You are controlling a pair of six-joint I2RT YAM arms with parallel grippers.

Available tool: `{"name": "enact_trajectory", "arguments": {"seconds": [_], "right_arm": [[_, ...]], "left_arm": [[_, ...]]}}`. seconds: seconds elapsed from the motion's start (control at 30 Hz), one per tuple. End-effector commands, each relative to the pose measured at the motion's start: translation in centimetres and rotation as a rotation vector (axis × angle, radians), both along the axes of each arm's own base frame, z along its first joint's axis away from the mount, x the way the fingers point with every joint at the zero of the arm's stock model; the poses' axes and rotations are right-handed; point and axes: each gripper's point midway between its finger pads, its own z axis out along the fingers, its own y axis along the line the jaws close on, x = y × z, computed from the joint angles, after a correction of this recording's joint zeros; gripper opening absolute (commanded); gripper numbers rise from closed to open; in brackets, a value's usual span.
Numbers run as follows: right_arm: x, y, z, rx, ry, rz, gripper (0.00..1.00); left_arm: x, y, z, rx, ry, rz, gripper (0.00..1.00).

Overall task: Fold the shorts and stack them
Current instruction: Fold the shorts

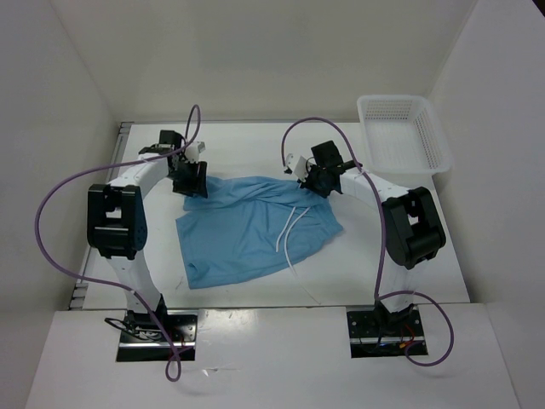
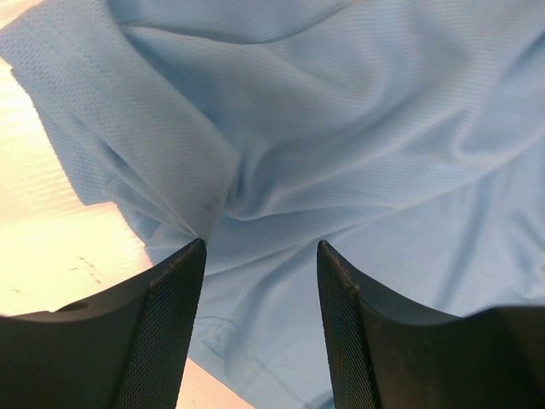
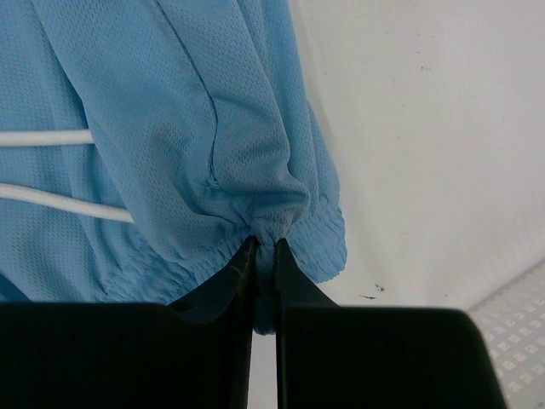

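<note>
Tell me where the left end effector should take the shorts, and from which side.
Probably the far left corner of the shorts, straight down from above. The cloth lies flat, so only an edge offers a pinch; the open left end effector hangs over that corner, opposite the right end effector shut on the waistband.

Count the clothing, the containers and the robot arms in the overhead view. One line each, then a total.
Clothing: 1, the light blue shorts
Containers: 1, the white mesh basket
Robot arms: 2, the left arm and the right arm
Total: 4
</note>
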Motion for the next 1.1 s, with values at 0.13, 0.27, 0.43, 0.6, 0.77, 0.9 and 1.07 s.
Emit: {"name": "enact_trajectory", "arguments": {"seconds": [0.13,0.27,0.43,0.6,0.77,0.9,1.07], "right_arm": [[-0.7,0.2,0.3,-0.006,0.001,0.026,0.0],[-0.7,0.2,0.3,-0.006,0.001,0.026,0.0],[-1.0,0.1,0.0,-0.01,0.01,0.026,0.0],[-0.8,0.0,0.4,-0.018,-0.004,0.028,0.0],[-1.6,-0.4,-0.3,-0.03,0.011,0.036,0.0],[-1.6,-0.4,-0.3,-0.034,0.009,0.043,0.0],[-1.6,-0.4,-0.3,-0.034,0.009,0.043,0.0]], "left_arm": [[0.2,-1.4,2.6,-0.072,-0.029,-0.039,0.63],[0.3,-1.0,2.1,-0.05,-0.021,-0.029,0.63],[0.4,-0.7,1.1,-0.031,-0.013,-0.021,0.63],[0.8,0.1,0.8,-0.009,-0.012,-0.002,0.63],[-0.4,1.3,0.5,-0.009,0.006,0.029,0.61],[-0.1,2.1,0.6,-0.017,-0.003,0.048,0.61],[0.6,2.4,-1.1,-0.004,0.006,0.054,0.61]]}}
